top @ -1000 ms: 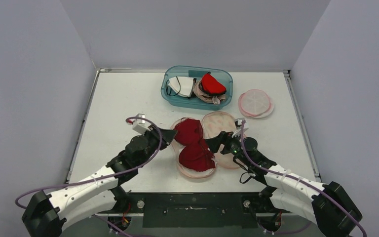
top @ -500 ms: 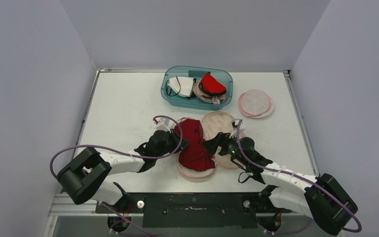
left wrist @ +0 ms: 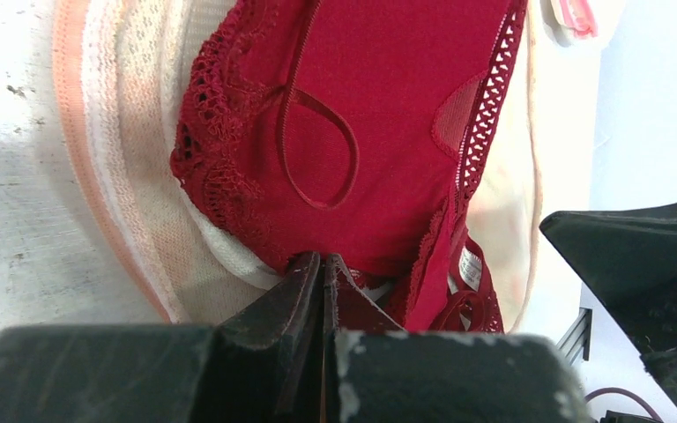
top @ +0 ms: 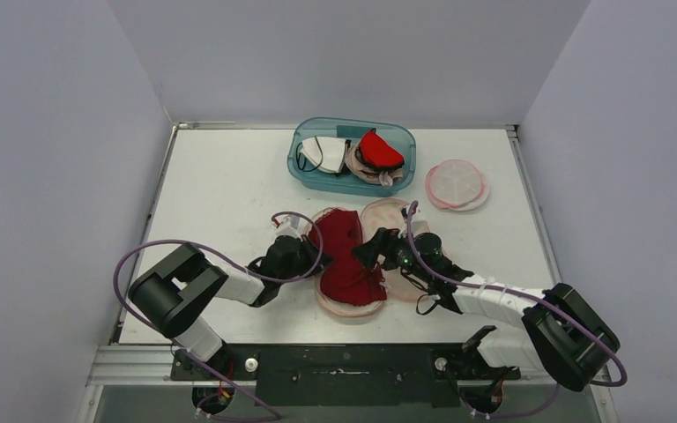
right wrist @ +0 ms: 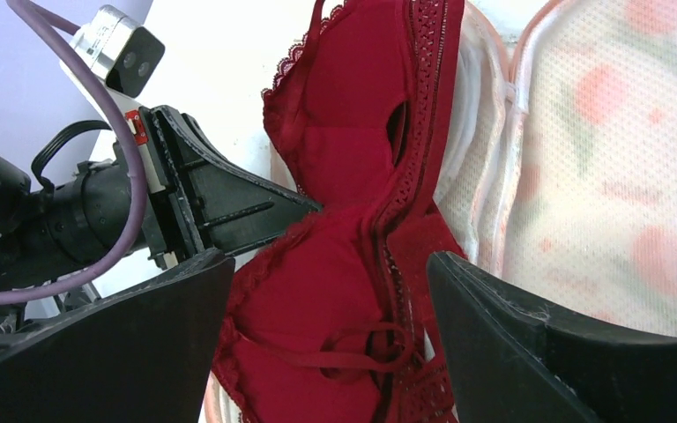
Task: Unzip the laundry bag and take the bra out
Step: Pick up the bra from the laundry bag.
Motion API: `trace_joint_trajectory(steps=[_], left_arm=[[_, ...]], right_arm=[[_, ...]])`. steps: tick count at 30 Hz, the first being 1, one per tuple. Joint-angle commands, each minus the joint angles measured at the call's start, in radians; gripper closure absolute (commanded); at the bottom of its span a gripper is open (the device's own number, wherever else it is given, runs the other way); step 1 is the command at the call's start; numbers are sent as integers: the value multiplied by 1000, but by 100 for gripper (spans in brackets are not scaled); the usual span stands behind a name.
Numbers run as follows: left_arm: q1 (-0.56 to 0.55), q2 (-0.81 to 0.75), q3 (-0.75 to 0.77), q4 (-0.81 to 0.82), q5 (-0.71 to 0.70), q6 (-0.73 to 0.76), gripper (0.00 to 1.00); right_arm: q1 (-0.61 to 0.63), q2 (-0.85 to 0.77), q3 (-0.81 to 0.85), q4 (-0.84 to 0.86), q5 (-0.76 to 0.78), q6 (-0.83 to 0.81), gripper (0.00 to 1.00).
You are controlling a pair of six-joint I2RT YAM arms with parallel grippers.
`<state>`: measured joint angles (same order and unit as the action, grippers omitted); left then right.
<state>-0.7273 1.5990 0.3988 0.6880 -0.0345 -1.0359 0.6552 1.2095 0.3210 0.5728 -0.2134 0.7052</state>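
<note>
The laundry bag [top: 398,220] lies unzipped and spread in two pink-trimmed mesh halves. The red lace bra [top: 345,257] rests in the left half. My left gripper [top: 315,256] is at the bra's left edge. In the left wrist view its tips [left wrist: 324,260] are pinched together on the lace hem of the bra [left wrist: 388,115], just above the bag's white rim [left wrist: 141,176]. My right gripper [top: 368,249] hovers over the bra's right side. In the right wrist view it stands wide open [right wrist: 328,260] above the bra [right wrist: 344,176] with nothing held, and the flowered mesh [right wrist: 608,176] lies to the right.
A teal bin [top: 300,167] with several garments stands at the back centre. A stack of round pink mesh bags [top: 456,183] lies to its right. Grey walls close off the table on three sides.
The left arm folded in toward the bag and its gripper closed at the bra's edge. The right gripper slid left over the bra and stayed open.
</note>
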Motion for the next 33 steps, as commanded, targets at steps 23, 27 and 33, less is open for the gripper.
trace_joint_trajectory(steps=[23, 27, 33], left_arm=[[-43, -482, -3, -269, -15, 21, 83], [-65, -406, 12, -229, 8, 28, 93], [-64, -252, 4, -154, -3, 39, 100]], right_arm=[[-36, 210, 147, 79, -65, -47, 17], [-42, 233, 150, 100, -102, -30, 17], [-45, 271, 175, 86, -158, -32, 17]])
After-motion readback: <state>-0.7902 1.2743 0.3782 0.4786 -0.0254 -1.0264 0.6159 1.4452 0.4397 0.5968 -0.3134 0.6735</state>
